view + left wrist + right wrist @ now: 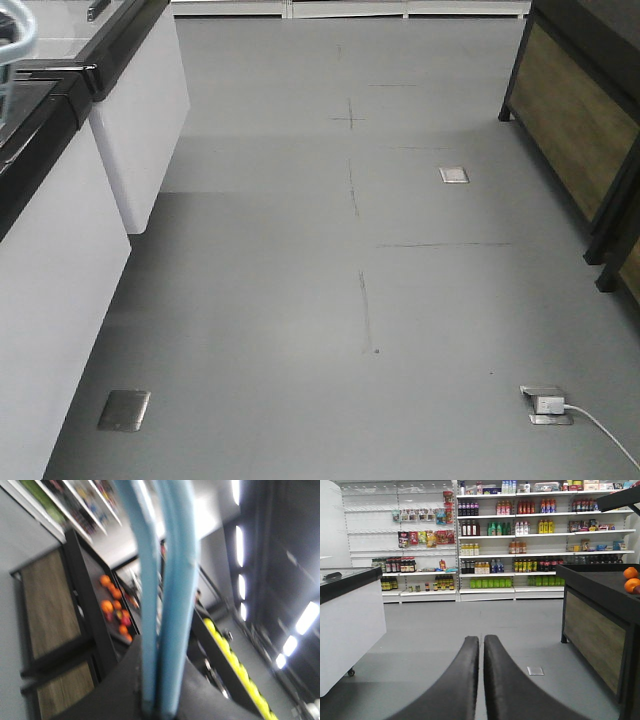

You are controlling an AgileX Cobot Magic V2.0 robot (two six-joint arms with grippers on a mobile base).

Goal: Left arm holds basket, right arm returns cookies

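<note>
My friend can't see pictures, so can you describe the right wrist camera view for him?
Two black fingers, closed together and empty, point into a shop. Across the grey floor stand shelves of bottles and packets, with a white cabinet at left and oranges on a dark stand at right.

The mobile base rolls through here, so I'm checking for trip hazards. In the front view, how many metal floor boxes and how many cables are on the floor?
Metal floor boxes: 3
White cable: 1
Total: 4
</note>
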